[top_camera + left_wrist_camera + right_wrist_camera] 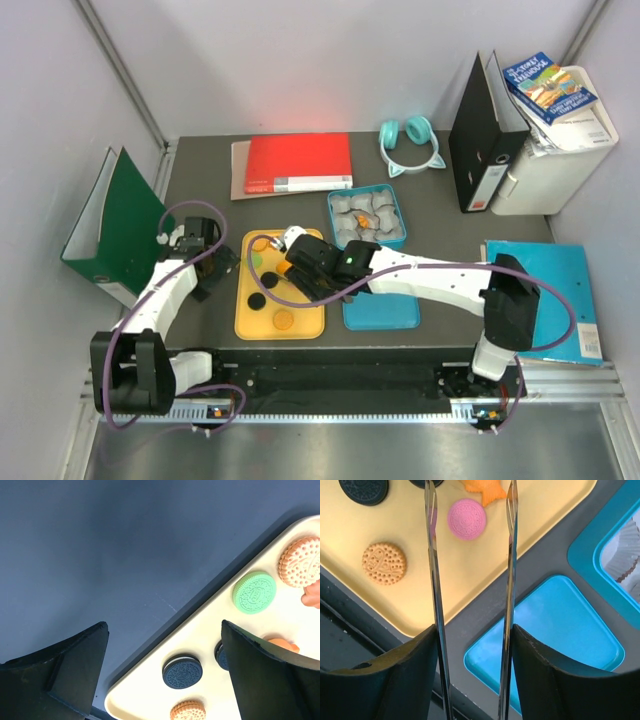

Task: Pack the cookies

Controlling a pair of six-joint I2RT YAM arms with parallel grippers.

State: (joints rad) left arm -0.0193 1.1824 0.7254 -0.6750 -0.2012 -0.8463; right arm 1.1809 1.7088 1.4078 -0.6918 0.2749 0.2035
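Observation:
Several cookies lie on the yellow tray (302, 326): a pink cookie (466, 519), a tan cookie (383, 563), a black cookie (364, 490) and an orange star-shaped one (485, 490). My right gripper (472, 635) is shut on metal tongs (434, 580). Their two blades stand apart and reach over the tray, either side of the pink cookie. My left gripper (165, 645) is open and empty, low over the table beside the tray's left edge. It looks down on a black cookie (182, 671), a green cookie (254, 592) and a tan cookie (301, 561).
A teal box (367, 218) holding crinkled paper cups stands behind the tray's right side, its teal lid (380, 305) flat in front of it. A red book (298, 163), headphones (410, 145), a black binder (478, 140) and a green binder (115, 225) ring the table.

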